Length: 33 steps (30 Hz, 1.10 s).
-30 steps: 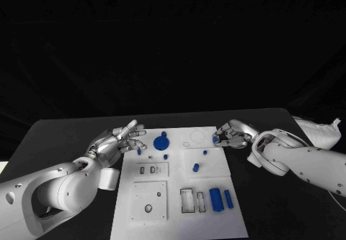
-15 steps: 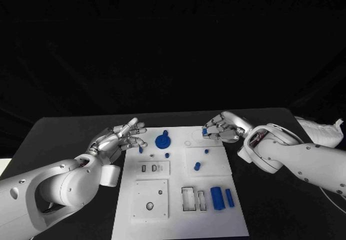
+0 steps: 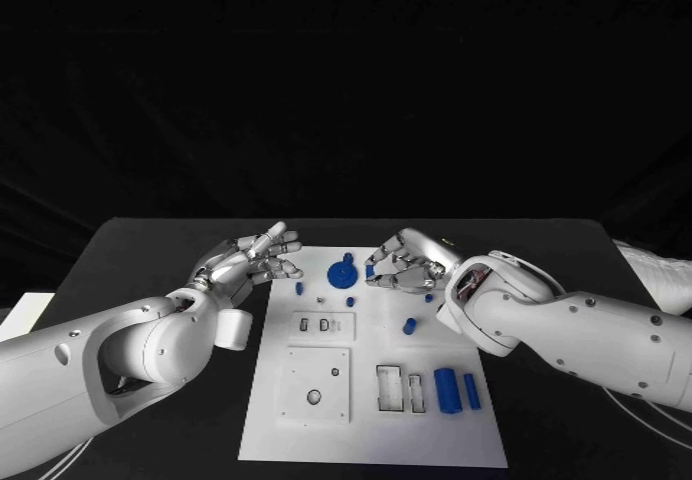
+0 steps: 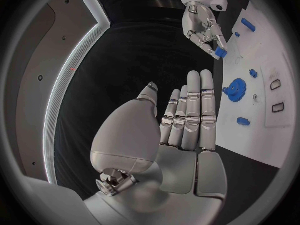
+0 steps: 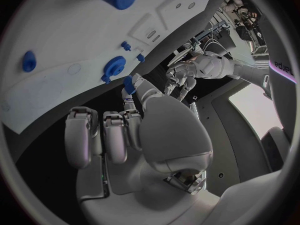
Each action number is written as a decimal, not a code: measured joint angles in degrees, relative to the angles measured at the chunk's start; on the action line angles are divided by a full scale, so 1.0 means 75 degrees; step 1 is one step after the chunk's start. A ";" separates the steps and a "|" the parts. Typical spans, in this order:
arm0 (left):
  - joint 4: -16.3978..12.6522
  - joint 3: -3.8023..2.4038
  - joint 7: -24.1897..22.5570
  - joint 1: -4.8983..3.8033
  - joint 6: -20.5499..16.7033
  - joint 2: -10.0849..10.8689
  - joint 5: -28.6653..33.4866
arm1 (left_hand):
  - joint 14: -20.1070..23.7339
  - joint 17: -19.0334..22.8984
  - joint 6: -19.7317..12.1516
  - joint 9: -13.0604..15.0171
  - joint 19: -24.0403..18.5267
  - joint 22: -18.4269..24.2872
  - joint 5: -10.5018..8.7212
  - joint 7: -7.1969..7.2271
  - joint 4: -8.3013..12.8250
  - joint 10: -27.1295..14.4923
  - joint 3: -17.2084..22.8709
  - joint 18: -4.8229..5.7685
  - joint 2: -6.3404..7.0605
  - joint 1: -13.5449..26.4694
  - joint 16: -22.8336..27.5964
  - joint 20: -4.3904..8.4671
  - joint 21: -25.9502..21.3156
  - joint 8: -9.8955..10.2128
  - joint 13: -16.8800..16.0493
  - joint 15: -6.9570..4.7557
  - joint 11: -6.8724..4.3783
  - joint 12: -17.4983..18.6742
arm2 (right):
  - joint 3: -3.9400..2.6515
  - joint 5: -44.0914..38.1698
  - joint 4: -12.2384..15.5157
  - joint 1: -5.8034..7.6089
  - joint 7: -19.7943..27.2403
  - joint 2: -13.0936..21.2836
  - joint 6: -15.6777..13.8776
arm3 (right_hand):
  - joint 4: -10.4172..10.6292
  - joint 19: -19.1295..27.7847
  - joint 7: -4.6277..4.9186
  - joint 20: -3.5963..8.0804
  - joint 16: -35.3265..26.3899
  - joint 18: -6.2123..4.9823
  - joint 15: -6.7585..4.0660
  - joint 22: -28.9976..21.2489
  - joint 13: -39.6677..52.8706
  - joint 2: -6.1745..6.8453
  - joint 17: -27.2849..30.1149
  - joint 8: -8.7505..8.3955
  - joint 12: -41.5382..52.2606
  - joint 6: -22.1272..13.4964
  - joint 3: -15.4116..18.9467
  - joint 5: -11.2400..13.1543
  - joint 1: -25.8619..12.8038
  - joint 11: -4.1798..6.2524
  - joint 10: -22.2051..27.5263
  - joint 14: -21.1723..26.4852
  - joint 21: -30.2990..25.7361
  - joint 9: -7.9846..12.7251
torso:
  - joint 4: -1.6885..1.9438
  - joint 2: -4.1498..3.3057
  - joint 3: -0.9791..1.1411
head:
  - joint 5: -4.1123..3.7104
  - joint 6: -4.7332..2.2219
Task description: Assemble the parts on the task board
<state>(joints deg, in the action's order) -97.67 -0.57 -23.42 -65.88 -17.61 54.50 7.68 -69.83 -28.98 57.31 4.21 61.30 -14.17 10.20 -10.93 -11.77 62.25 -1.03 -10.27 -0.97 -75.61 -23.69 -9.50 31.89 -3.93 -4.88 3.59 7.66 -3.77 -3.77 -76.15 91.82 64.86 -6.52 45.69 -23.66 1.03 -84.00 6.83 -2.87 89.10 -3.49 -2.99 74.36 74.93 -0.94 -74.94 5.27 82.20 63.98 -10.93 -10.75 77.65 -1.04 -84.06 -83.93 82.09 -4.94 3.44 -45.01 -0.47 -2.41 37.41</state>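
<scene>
you've got the white task board (image 3: 368,420) lying in the middle of the black counter (image 3: 144,250), with small blue parts on it: a round gear (image 3: 342,274) near the far edge, a little peg (image 3: 410,325) toward the middle, and two cylinders lying flat near the near right corner. your right robot hand (image 3: 405,262) sits over the far end of the board, just beside the gear, pinching a small blue part (image 5: 129,84) at its fingertips with the other fingers curled. your left robot hand (image 3: 248,262) hangs just off the board's far left edge, fingers straight and spread, holding nothing.
</scene>
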 measured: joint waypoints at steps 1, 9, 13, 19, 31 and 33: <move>0.0012 0.0000 0.0000 0.0000 0.0002 -0.0006 0.0000 | 0.0000 0.0000 0.0000 0.0000 0.0000 0.0000 0.0000 0.0000 0.0000 0.0000 0.0000 -0.0001 0.0000 0.0000 0.0000 0.0000 0.0000 0.0000 0.0000 0.0000 0.0000 0.0000 | 0.0018 -0.0073 -0.0006 -0.0044 -0.0058 -0.0087 0.0017 | 0.0000 0.0000 0.0000 0.0000 0.0000 0.0000 0.0000 0.0000 0.0001 -0.0006 0.0000 -0.0001 0.0000 0.0000 0.0000 0.0000 -0.0016 0.0000 0.0000 0.0000 0.0000 -0.0001 | 0.0006 0.0007 -0.0007 | 0.0021 0.0008; 0.0062 0.0000 -0.0004 0.0001 0.0015 -0.0031 0.0000 | 0.0000 0.0001 0.0000 0.0000 0.0000 0.0000 0.0000 0.0000 0.0000 0.0000 0.0000 -0.0001 0.0000 0.0000 0.0000 0.0000 0.0000 0.0000 0.0000 0.0000 0.0000 0.0000 | 0.0126 -0.0798 -0.0074 -0.0371 -0.0370 -0.0600 0.0197 | 0.0001 0.0000 0.0000 0.0000 0.0000 -0.0001 0.0000 0.0000 0.0004 0.0006 0.0001 -0.0029 -0.0001 0.0000 0.0000 -0.0033 -0.0043 0.0000 0.0000 0.0000 0.0000 -0.0014 | 0.0037 0.0026 -0.0050 | 0.0136 0.0114; 0.0065 0.0000 -0.0004 0.0001 0.0021 -0.0033 0.0000 | 0.0000 0.0001 0.0000 0.0000 0.0000 0.0000 0.0000 0.0000 0.0000 0.0000 0.0000 -0.0001 0.0000 0.0000 0.0000 0.0000 0.0000 0.0000 0.0000 0.0000 0.0000 0.0000 | 0.0155 -0.1101 -0.0090 -0.0476 -0.0472 -0.0738 0.0287 | 0.0001 0.0000 0.0000 0.0000 0.0000 0.0000 0.0001 0.0000 0.0004 0.0026 0.0001 -0.0036 -0.0001 0.0001 0.0000 -0.0034 -0.0063 -0.0001 -0.0001 0.0000 0.0000 -0.0016 | 0.0040 0.0029 -0.0051 | 0.0196 0.0172; 0.0064 0.0000 -0.0004 0.0001 0.0031 -0.0033 0.0000 | 0.0000 0.0001 0.0000 0.0000 0.0000 0.0000 0.0000 0.0000 0.0000 0.0000 0.0000 -0.0001 0.0000 0.0000 0.0000 0.0000 0.0000 0.0000 0.0000 0.0000 0.0000 0.0000 | 0.0167 -0.1395 -0.0118 -0.0539 -0.0581 -0.0849 0.0398 | 0.0001 0.0000 -0.0011 -0.0001 0.0000 -0.0001 0.0001 -0.0007 0.0002 0.0035 0.0001 -0.0052 -0.0002 0.0014 0.0001 -0.0033 -0.0072 -0.0001 -0.0001 0.0001 0.0000 -0.0016 | 0.0040 0.0030 -0.0049 | 0.0245 0.0231; 0.0060 0.0000 -0.0004 0.0000 0.0046 -0.0038 0.0000 | 0.0000 0.0002 0.0000 0.0000 0.0000 0.0000 0.0000 0.0000 0.0000 0.0000 0.0000 0.0000 0.0000 0.0000 0.0000 0.0000 0.0000 0.0000 0.0000 0.0000 0.0000 0.0000 | 0.0177 -0.1669 -0.0238 -0.0593 -0.0674 -0.1028 0.0537 | 0.0027 0.0001 -0.0014 -0.0001 0.0000 -0.0001 0.0002 -0.0015 0.0001 0.0036 0.0002 -0.0025 -0.0002 0.0018 -0.0024 -0.0034 -0.0071 -0.0002 -0.0001 0.0001 0.0000 0.0001 | 0.0038 0.0030 -0.0038 | 0.0286 0.0289; 0.0060 0.0000 -0.0004 0.0000 0.0049 -0.0039 0.0000 | 0.0000 0.0003 0.0000 0.0000 0.0000 0.0000 0.0000 0.0000 0.0000 0.0000 0.0000 -0.0001 0.0000 0.0000 0.0000 0.0000 0.0000 0.0000 0.0000 0.0000 0.0000 0.0000 | 0.0174 -0.1694 -0.0249 -0.0601 -0.0674 -0.1049 0.0543 | 0.0027 0.0001 -0.0015 -0.0001 0.0000 -0.0001 0.0001 -0.0015 0.0001 0.0036 0.0002 -0.0025 -0.0002 0.0019 -0.0025 -0.0063 -0.0072 -0.0002 -0.0001 0.0001 0.0000 0.0001 | 0.0037 0.0029 -0.0038 | 0.0286 0.0296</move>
<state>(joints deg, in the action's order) -97.22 -0.57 -23.46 -65.87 -17.24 54.21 7.68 -69.83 -28.96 57.31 4.21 61.30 -14.17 10.20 -10.93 -11.77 62.25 -1.03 -10.27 -0.97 -75.61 -23.69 -9.50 31.89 -3.93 -4.88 3.59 7.66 -3.77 -2.47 -88.85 89.96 60.36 -11.58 37.82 -19.59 1.24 -83.99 6.72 -2.88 89.10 -3.50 -2.98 74.24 74.94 -0.67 -74.92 5.08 82.19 64.12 -11.12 -11.22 77.11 -1.05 -84.07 -83.93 82.09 -4.93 3.72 -44.79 -0.75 -0.26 39.63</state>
